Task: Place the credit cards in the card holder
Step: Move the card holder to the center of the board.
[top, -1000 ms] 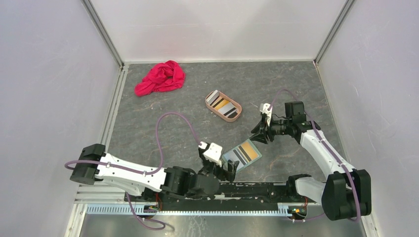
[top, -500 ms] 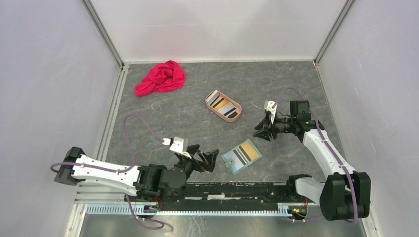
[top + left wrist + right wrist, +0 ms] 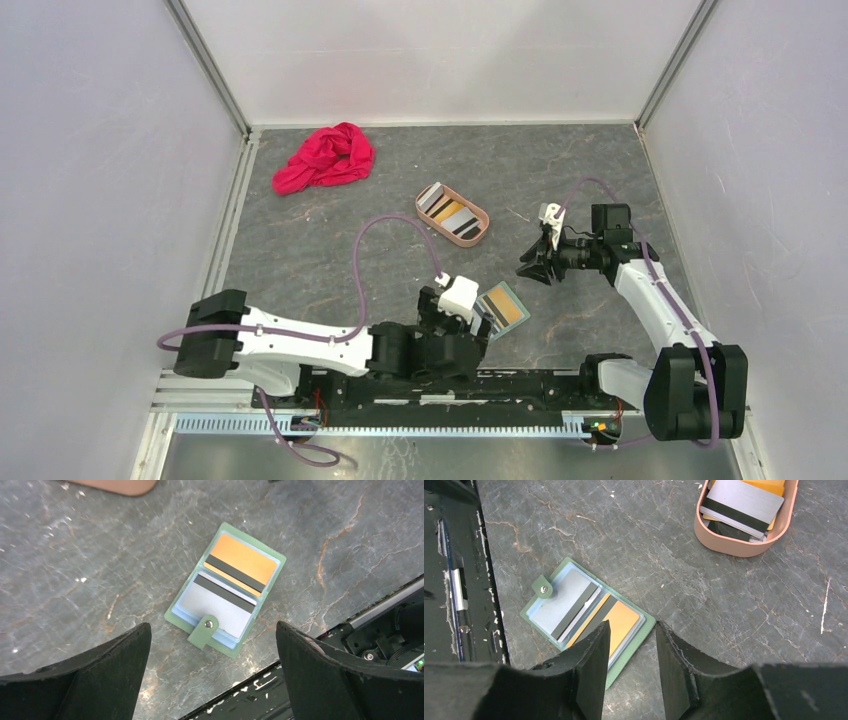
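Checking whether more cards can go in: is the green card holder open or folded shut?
Open. The card holder lies flat, inside up, an orange card and a grey card showing in it, snap tab unfastened.

A red cloth (image 3: 324, 158) (crumpled) lies left of a tan tray (image 3: 734, 547).

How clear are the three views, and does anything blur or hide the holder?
Left wrist: holder sharp, no harsh glare; left fingers dark and soft-edged. Right wrist: holder sharp, right fingers blurred, hiding its near edge; tray cropped by the frame. Top: even light, sharp, but the left arm covers part of the holder.
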